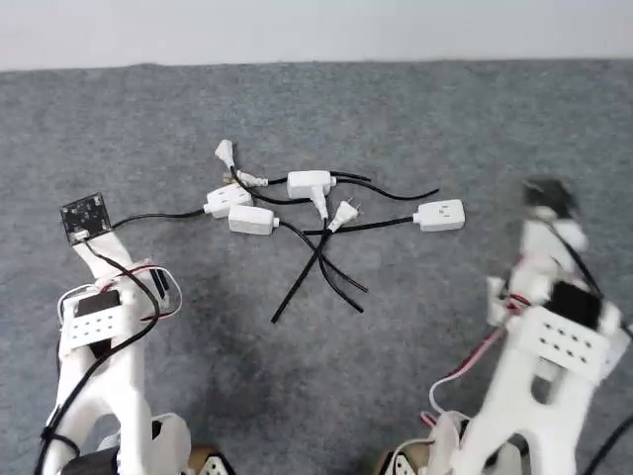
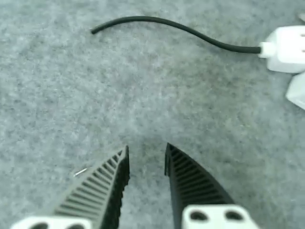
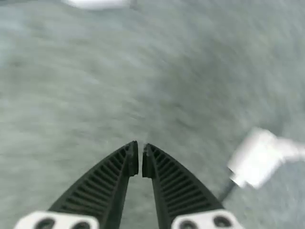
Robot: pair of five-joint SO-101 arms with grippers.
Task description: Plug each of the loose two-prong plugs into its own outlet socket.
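Several white outlet sockets and two-prong plugs on black cords lie tangled at the middle of the grey mat. One socket (image 1: 227,201) trails a cord toward my left gripper (image 1: 84,218), and another socket (image 1: 253,220) lies beside it. A third socket (image 1: 309,182) is further back, and a fourth socket (image 1: 440,215) lies off to the right. Loose plugs (image 1: 226,153) (image 1: 346,213) lie among the cords. My left gripper (image 2: 147,153) is slightly open over bare mat, short of the cord's free end (image 2: 94,30) and its socket (image 2: 286,47). My right gripper (image 3: 139,146) is shut and holds nothing, with a white socket (image 3: 257,160) beside it.
Black cords (image 1: 316,272) cross and run toward the front from the cluster. The grey mat (image 1: 396,119) covers the whole table, with bare room in front of the cluster and to both sides. My right arm's gripper (image 1: 544,198) stands right of the fourth socket.
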